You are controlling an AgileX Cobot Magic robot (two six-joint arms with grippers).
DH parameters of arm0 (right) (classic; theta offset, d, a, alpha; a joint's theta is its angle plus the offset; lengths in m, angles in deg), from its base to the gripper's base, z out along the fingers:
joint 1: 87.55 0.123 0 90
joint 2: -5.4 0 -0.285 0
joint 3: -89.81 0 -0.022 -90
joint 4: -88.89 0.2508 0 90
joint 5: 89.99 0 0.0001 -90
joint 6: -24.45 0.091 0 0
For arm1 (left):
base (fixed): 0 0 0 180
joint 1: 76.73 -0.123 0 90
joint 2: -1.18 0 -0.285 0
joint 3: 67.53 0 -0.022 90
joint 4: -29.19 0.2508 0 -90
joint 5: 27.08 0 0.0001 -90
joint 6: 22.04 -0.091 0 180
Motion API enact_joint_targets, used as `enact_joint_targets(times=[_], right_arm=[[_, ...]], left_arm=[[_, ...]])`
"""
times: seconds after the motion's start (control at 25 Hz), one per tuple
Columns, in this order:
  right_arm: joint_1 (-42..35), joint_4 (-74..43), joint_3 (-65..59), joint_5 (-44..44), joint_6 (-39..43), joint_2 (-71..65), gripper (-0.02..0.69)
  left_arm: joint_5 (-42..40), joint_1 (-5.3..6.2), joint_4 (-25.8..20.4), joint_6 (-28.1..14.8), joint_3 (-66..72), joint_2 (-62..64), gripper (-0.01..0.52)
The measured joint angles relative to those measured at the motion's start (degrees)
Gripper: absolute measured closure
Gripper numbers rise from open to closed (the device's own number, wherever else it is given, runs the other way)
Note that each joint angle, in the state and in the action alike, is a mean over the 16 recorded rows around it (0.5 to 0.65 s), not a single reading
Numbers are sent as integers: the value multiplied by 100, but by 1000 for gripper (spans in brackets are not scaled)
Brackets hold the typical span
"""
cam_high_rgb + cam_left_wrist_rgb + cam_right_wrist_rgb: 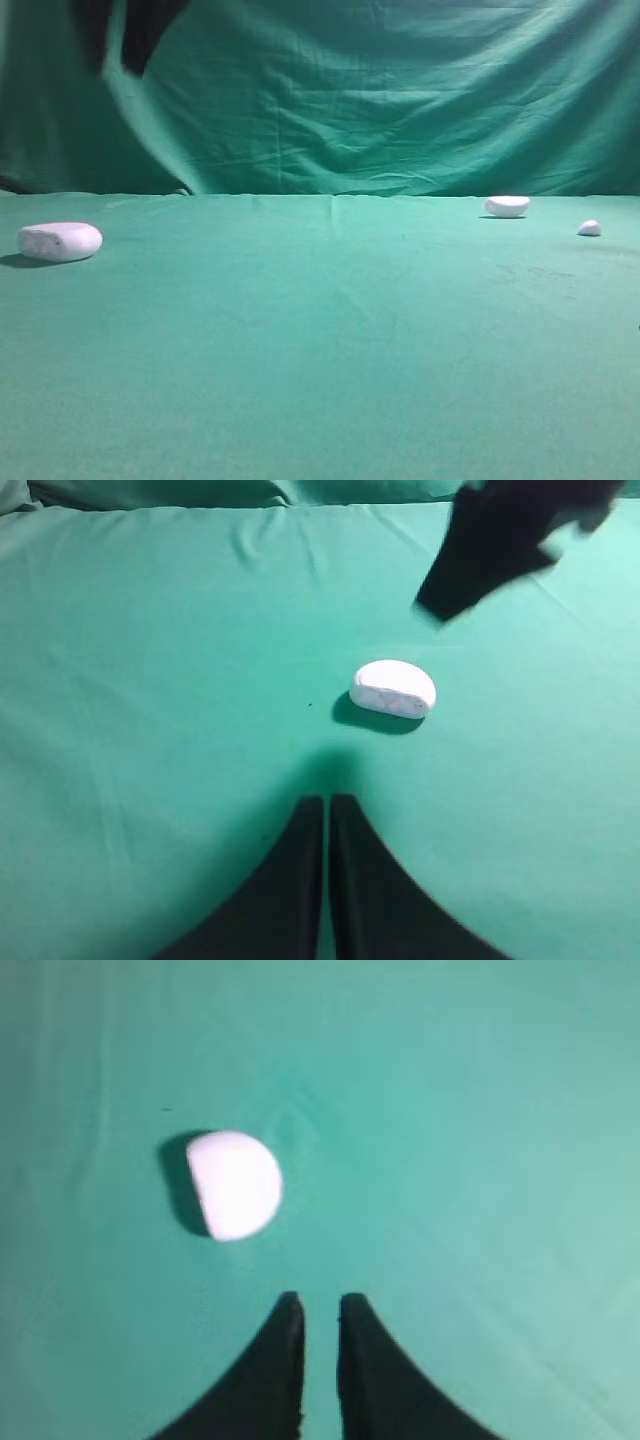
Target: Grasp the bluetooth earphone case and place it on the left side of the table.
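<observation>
We see the earphone case (60, 241) lying flat on the green cloth (330, 340) at the far left side of the table, and nothing is touching it. It is white, smooth and round at the ends, and it is the biggest white thing here. In the left wrist view the same case (393, 688) sits a little way in front of our left gripper (327, 805), a bit to the right of it, with a dark shadow under it. The two black fingers (300, 880) of that gripper are pressed almost together with only a thin line between them, and they hold nothing. A blurry black shape (500, 545) shows in the top right corner of that view; we cannot tell what it is. Far over on the right side of the table lies a white half-round piece (507, 206), and a tiny white bit (589, 228) lies near it, closer to the right edge. In the right wrist view the half-round piece (234, 1184) lies ahead and to the left of our right gripper (320, 1305). Its fingers (275, 1370) have a small gap between them and hold nothing. A wrinkled green curtain (380, 90) hangs behind the table.
</observation>
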Motion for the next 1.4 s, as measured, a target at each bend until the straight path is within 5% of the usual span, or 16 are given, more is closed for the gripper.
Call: enact_joint_targets(times=[0.2,0.6,1.08,1.4], right_arm=[[-216,97,-219,-237,116,839,661],[-588,477,-2203,-205,51,3247,665],[-658,498,-5874,1080,135,6522,665],[-659,476,-6979,1457,4,7785,665]], left_arm=[[0,0,0,0,0,0,514],[0,0,0,0,0,0,514],[0,0,0,0,0,0,514],[0,0,0,0,0,0,514]])
